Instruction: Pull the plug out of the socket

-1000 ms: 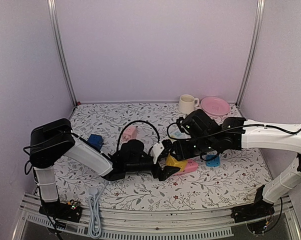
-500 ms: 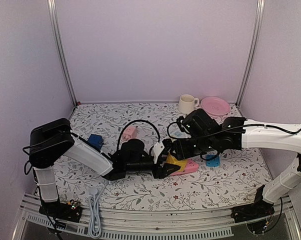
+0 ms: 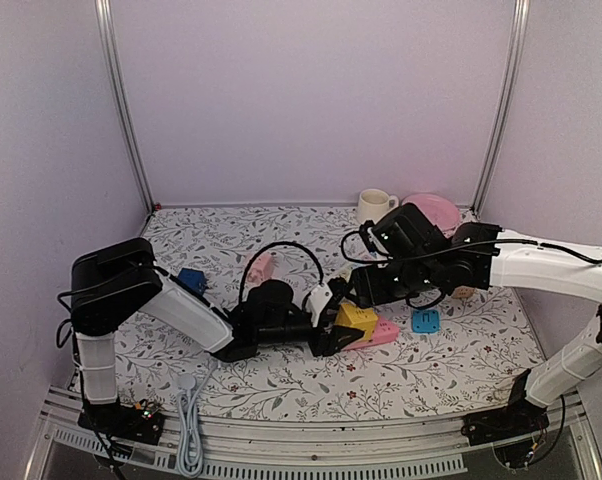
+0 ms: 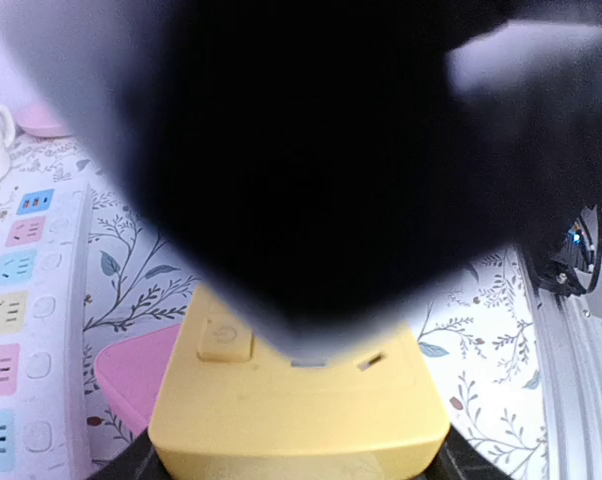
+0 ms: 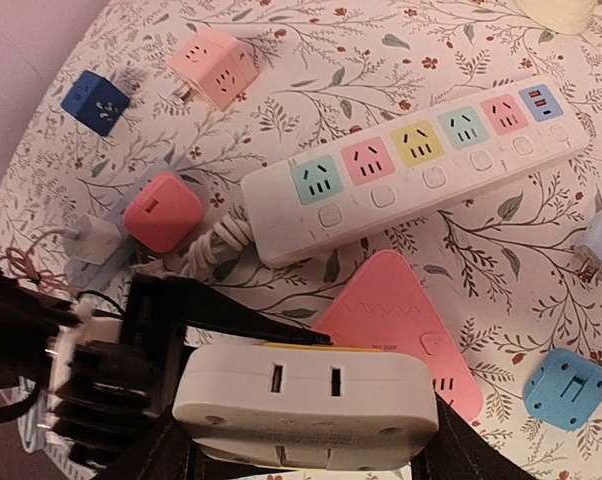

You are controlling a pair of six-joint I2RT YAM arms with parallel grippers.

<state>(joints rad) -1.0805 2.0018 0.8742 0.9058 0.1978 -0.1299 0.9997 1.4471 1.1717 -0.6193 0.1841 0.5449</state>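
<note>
Down at the middle of the table [image 3: 281,385], the left fingers [image 4: 126,468] pinch the yellow socket block [image 4: 301,410] by its two lower corners, one dark pad at each side in the left wrist view. The right fingers [image 5: 161,455] are closed on the white plug [image 5: 306,395], clamping its two ends, with a pair of slots on its face turned toward the wrist camera. The plug is lifted clear of the yellow block. A thin yellow edge shows just behind it in the right wrist view, and from above a white part of the left gripper shows at the block's left side. Its prongs are out of the socket, though a dark blur covers the top of the block in the left wrist view.

Just beside the block, on its right, lies a flat pink triangular socket [image 5: 401,320]. Beyond that a white power strip [image 5: 411,165] runs aslant, its outlets coloured teal, pink, yellow, teal, pink and blue. Its cable end points toward a coral cube [image 5: 163,212]. Farther out on that side are a pink cube [image 5: 213,65] and a blue cube [image 5: 98,102], well apart from the fingers. A small blue plug [image 5: 566,388] lies on the table to the right of the pink triangle.

At the back wall a cream mug [image 3: 376,207] stands upright beside a pink plate [image 3: 441,208], which is partly hidden by the right arm. A loose white cable [image 3: 188,425] hangs over the front rail near the left arm's base.
</note>
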